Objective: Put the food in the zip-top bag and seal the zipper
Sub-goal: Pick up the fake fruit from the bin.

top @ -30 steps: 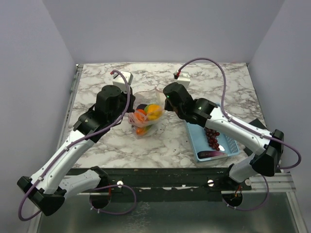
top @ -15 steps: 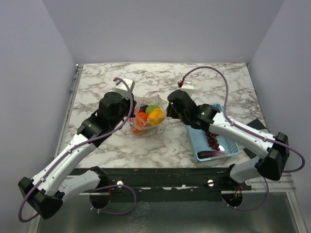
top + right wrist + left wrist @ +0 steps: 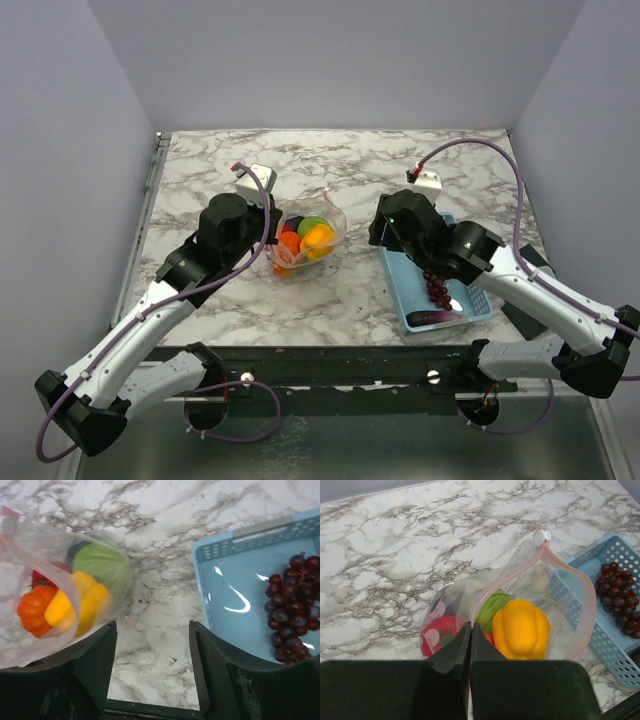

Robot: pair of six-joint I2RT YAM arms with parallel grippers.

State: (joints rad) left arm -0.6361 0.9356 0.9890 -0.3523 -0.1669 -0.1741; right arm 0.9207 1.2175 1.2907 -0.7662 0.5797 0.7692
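Zip-top bag [image 3: 338,220] sat mouth-up on the tabletop [image 3: 330,165] between the arms, food [image 3: 312,236] inside. Left wrist view: left pincer [image 3: 470,630] clamped shut on the bag's rim. Right wrist view: right pincer [image 3: 152,635] open, empty, beside the basket [image 3: 235,580] holding grapes [image 3: 292,600].

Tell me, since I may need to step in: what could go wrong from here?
1. Only the left gripper, shut on the zipper, holds the zip-top bag; the floppy mouth could sag closed or slip free.
2. The grapes and eggplant lie in the basket while the bag already looks crowded, so they may jam at the mouth or push the yellow pepper out.
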